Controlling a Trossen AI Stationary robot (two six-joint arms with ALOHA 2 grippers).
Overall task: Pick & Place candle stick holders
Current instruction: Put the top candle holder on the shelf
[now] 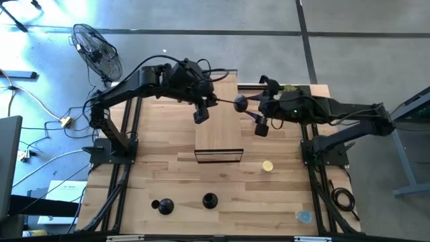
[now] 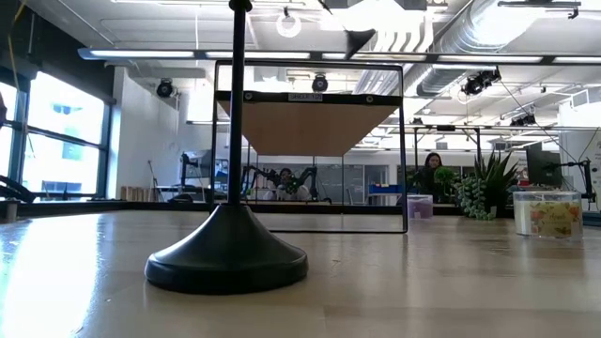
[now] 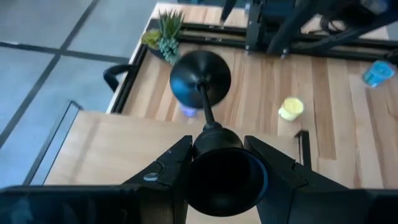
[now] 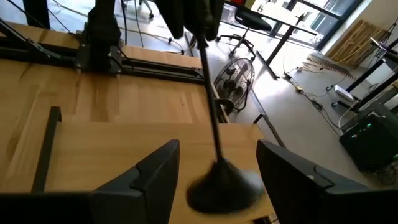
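Passing a candle stick holder [image 1: 240, 103] from arm to arm above the far half of the counter [image 1: 168, 168].

Held by its cup end in the narrowly set jaws of the left gripper [image 3: 221, 152], stem roughly level, disc base reaching into the right gripper [image 4: 217, 155], with jaws there spread open on either side of the base and apparently not yet touching. Next, most likely: close on the base, then let go on the left. Second holder [image 1: 163, 206] and third holder [image 1: 209, 200] upright near the front edge of pale wood planks, before a black-framed stand [image 1: 218, 154]; fan [image 1: 97, 50] and grey floor alongside, bright office beyond.
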